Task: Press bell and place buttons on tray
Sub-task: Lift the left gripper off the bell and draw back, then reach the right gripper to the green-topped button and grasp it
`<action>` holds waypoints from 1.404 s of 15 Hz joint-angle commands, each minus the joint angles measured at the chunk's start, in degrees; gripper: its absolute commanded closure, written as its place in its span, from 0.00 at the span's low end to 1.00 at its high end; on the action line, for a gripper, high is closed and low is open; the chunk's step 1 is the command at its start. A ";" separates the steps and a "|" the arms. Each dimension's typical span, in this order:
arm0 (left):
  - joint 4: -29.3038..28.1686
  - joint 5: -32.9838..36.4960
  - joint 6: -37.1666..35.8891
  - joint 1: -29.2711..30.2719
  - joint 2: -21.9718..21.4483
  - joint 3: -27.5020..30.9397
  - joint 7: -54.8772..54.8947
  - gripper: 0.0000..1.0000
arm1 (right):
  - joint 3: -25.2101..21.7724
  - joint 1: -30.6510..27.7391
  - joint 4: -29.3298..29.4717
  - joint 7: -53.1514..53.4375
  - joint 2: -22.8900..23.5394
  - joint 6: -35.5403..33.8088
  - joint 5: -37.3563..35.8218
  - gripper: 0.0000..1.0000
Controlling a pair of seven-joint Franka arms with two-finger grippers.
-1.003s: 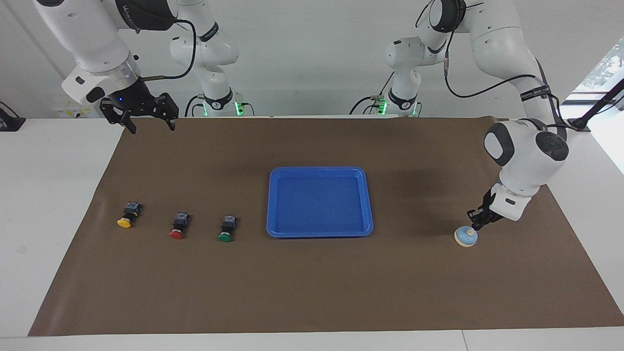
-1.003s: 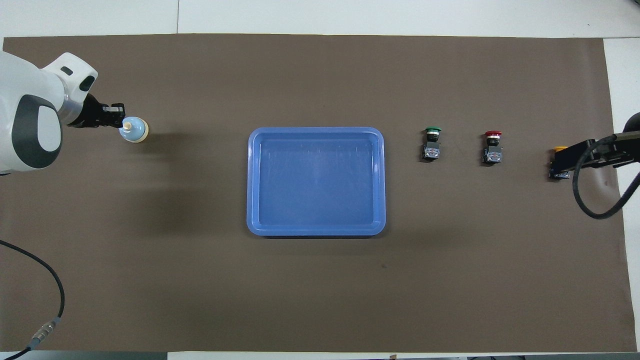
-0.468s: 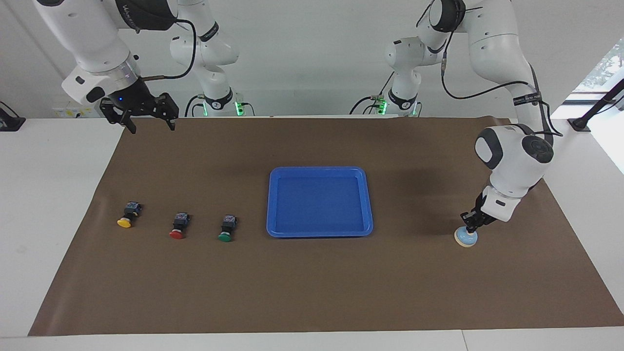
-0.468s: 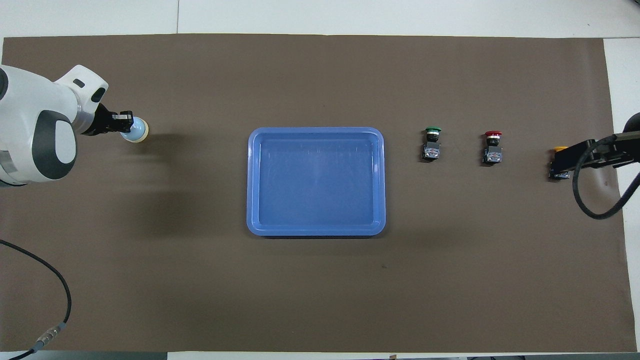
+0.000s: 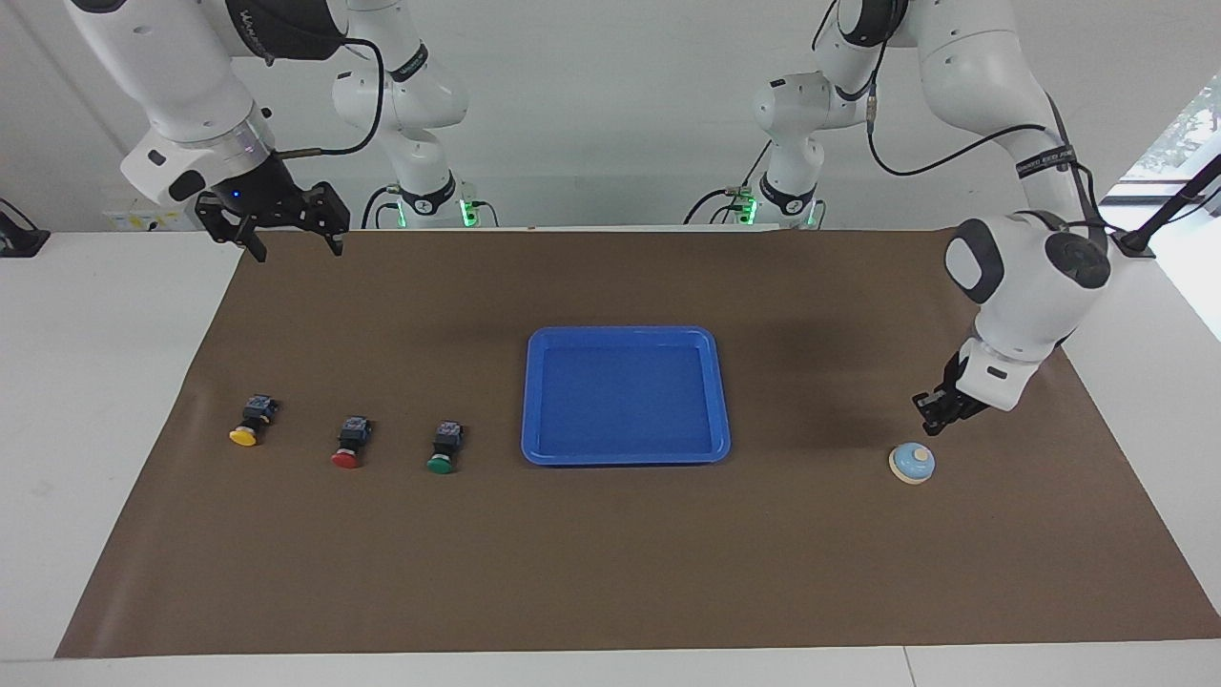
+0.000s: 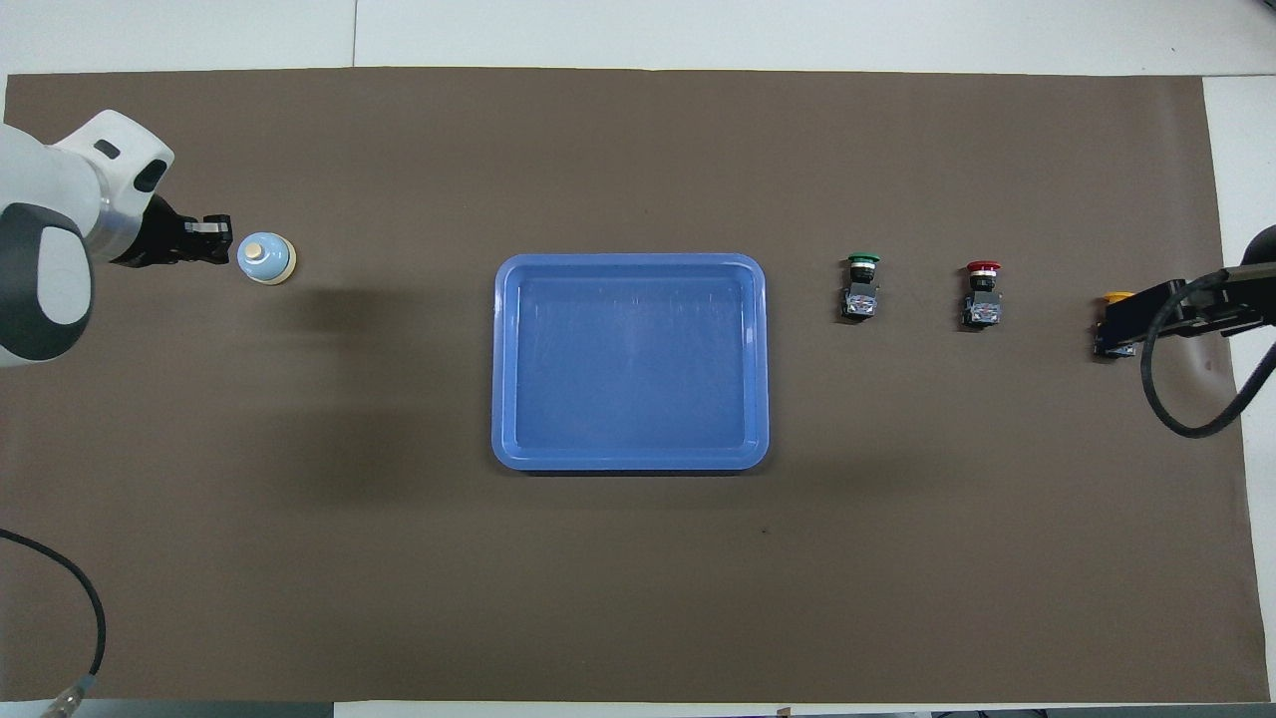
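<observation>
Brown mat [image 5: 610, 553] covers the surface; you've got everything laid out in one row across it.

Tray [image 5: 625, 336] sits mid-mat, nothing in it. In the overhead view the tray [image 6: 630, 263] is about centred between the bell and the buttons.

Bell [image 5: 912, 463] is toward the left arm's end, upright on the mat, knob up, well apart from the tray. Overhead shows the bell [image 6: 265, 258] clear of the gripper, small gap between them.

Left gripper [image 5: 930, 417] is up off the bell, just above and beside it, not touching. Its fingers look pinched close together. In the overhead view the left gripper [image 6: 211, 241] points at the bell from the side toward the mat's edge.

Buttons are toward the right arm's end, all lying on the mat, none on the tray:
- green button [image 5: 443, 449] nearest the tray, near but apart from it
- red button [image 5: 350, 443] next along
- yellow button [image 5: 252, 421] closest to the mat edge

Caps point away from the robots, black bodies toward them. Overhead: green button [image 6: 861, 289] and red button [image 6: 982, 295] fully visible; yellow button [image 6: 1114, 297] is mostly covered by the right arm, only a bit of the cap and the end of the body show.

Right gripper [image 5: 293, 232] waits high over the right arm's end of the mat, fingers spread wide, holding nothing. It's well above the yellow button.
</observation>
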 commanded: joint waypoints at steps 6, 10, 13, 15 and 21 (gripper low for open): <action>-1.48 0.87 -12.68 -0.51 -15.47 -0.56 -0.74 0.00 | 0.76 -0.65 -1.29 -1.37 -1.27 -0.98 -0.66 0.00; -1.66 0.69 -20.26 -3.50 -19.79 -0.65 -0.83 0.00 | 0.85 -0.65 -1.55 -1.28 -1.53 -0.98 -0.66 0.00; 1.92 0.69 -23.85 -5.87 -18.92 -0.56 -0.74 0.00 | 0.85 -0.04 -3.91 -0.75 -2.40 2.69 -0.58 0.00; 4.57 0.17 -28.86 -5.96 -17.87 -0.65 -0.66 0.00 | 0.93 0.14 -8.82 1.61 -3.72 9.27 -0.58 0.00; 5.99 -1.51 -29.75 -5.88 -15.93 -0.47 -0.83 0.00 | 1.02 5.32 -17.90 12.68 1.35 23.34 -0.58 0.00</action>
